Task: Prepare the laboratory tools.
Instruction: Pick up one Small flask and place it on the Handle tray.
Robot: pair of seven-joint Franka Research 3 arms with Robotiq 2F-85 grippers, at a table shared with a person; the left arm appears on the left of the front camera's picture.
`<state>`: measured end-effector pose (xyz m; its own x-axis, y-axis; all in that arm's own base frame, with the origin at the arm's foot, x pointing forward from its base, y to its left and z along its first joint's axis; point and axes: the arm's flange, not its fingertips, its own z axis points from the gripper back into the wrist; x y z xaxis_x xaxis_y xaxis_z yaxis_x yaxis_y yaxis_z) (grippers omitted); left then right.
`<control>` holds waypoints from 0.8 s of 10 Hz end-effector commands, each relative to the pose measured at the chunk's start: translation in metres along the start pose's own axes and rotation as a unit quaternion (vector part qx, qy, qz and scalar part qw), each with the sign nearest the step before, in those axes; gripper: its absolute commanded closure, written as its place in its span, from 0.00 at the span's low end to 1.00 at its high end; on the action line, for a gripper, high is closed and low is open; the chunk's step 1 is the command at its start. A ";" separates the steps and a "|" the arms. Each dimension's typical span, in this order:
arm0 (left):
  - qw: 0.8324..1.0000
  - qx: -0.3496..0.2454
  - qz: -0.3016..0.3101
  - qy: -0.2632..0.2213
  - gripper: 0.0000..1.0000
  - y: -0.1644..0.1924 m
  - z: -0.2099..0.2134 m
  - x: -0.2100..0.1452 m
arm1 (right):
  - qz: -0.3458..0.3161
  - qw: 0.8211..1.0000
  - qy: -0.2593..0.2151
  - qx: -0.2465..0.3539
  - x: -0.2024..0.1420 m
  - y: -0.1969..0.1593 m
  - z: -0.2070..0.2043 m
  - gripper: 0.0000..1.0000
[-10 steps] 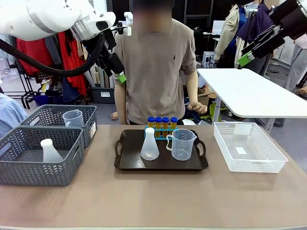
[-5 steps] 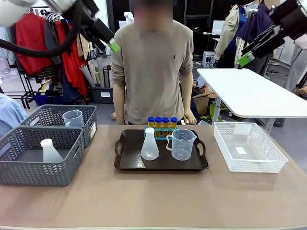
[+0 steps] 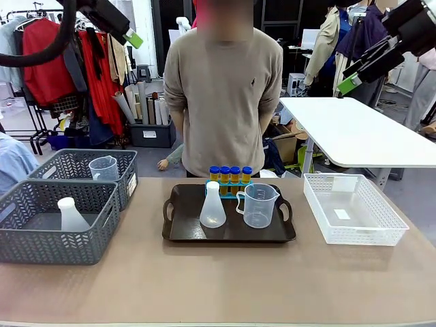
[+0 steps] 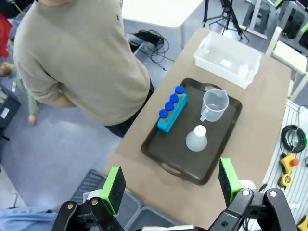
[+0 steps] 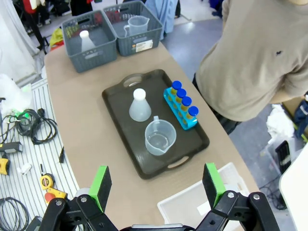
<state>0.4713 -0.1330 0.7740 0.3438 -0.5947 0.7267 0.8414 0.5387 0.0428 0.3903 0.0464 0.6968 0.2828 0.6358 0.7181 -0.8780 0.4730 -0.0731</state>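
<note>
Two grey mesh baskets (image 3: 58, 204) are sitting on the robot's left end of the table (image 3: 218, 279), the nearer one holding a spare white flask (image 3: 70, 215) and the farther one a spare clear beaker (image 3: 103, 167), while a white mesh basket (image 3: 354, 211) is lying at the right end; a person (image 3: 223, 88) in a beige sweater is standing at the far edge, directly behind the dark brown tray (image 3: 229, 235), arms tucked behind the back. On that tray the four blue-capped tubes (image 3: 229, 176) of yellow-orange liquid are standing upright in a blue rack (image 4: 171, 113) along the far side, the translucent conical flask (image 3: 212, 206) is sitting just in front of them toward the left, and the clear handled beaker (image 3: 259, 205) is standing beside it to the right, close but apart. Nothing is lying across the tray. The left gripper (image 4: 169, 185) is hanging high over the table's left side, looking down on the tray, its green pads (image 4: 114, 186) spread wide and holding nothing. The right gripper (image 5: 156, 185) is hanging high over the right side, well above the white basket, jaws also spread wide and empty
</note>
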 end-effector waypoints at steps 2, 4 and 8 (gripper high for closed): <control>0.999 -0.028 -0.013 -0.014 0.00 0.002 0.011 -0.026 | 0.001 1.000 -0.013 0.007 0.001 -0.001 0.000 0.00; 0.998 -0.042 -0.044 -0.007 0.00 -0.001 0.014 -0.029 | 0.001 1.000 -0.013 0.007 0.001 -0.001 0.000 0.00; 0.994 -0.085 -0.063 -0.013 0.00 -0.005 0.006 -0.033 | 0.001 1.000 -0.013 0.007 0.001 -0.001 0.000 0.00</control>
<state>0.4567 -0.1176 0.7628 0.2531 -0.6438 0.7221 0.9157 0.4003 0.0360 0.3903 0.0464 0.6968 0.2828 0.6358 0.7182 -0.8780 0.4731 -0.0731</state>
